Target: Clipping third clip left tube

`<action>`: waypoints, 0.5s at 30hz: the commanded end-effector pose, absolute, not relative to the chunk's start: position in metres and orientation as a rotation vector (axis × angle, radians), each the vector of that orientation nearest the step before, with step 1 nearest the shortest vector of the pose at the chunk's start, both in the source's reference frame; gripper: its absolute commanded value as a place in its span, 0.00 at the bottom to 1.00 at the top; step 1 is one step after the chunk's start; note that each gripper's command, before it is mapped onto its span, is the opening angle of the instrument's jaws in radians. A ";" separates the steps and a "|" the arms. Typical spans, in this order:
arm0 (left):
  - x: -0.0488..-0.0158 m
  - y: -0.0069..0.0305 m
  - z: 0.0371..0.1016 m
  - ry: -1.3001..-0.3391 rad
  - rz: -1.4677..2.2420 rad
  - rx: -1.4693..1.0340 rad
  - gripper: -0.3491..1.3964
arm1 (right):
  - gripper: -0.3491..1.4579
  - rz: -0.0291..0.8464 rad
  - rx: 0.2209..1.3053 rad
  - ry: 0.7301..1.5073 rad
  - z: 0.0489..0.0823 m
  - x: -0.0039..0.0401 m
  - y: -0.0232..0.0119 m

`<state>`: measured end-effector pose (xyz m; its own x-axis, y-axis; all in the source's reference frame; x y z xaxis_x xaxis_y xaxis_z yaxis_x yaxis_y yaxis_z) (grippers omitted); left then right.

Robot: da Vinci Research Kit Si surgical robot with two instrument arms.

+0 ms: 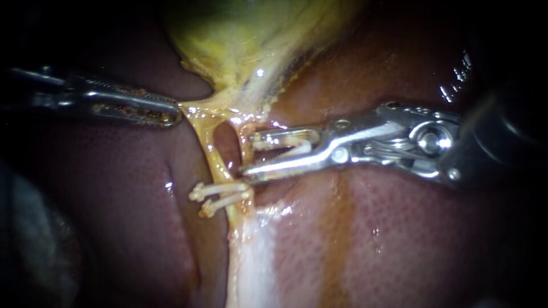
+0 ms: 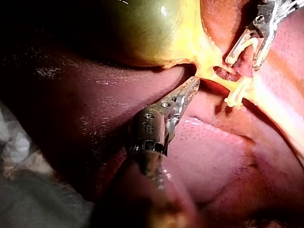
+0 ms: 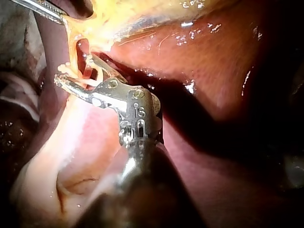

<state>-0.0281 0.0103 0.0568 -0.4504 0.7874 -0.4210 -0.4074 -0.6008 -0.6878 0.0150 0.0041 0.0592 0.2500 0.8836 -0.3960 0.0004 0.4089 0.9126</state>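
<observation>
Bringing the third clip up to the left tube (image 1: 206, 148).
Holding a loaded clip (image 1: 288, 145) between the spread jaws of the right instrument (image 1: 248, 154), tips just short of that tube; probably needing to push fully across it, square, clear of the two clips (image 1: 222, 194) beside the lower jaw. Clamping yellow tissue (image 1: 228, 105) in the left instrument (image 1: 174, 113) for tension. Minding the nearer tube (image 1: 244, 149) crowding the tips.

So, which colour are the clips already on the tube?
Cream-white; the clips show best in the endoscope view.
</observation>
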 end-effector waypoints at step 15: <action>-0.0282 0.0103 0.0569 -0.652 2.088 -0.960 0.00 | 0.46 0.788 1.013 1.134 0.0617 0.0163 0.0028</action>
<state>-0.0282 0.0103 0.0569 -0.4503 0.7873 -0.4212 -0.4073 -0.6009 -0.6877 0.0164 0.0027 0.0620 0.2585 0.9033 -0.3424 -0.0093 0.3568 0.9341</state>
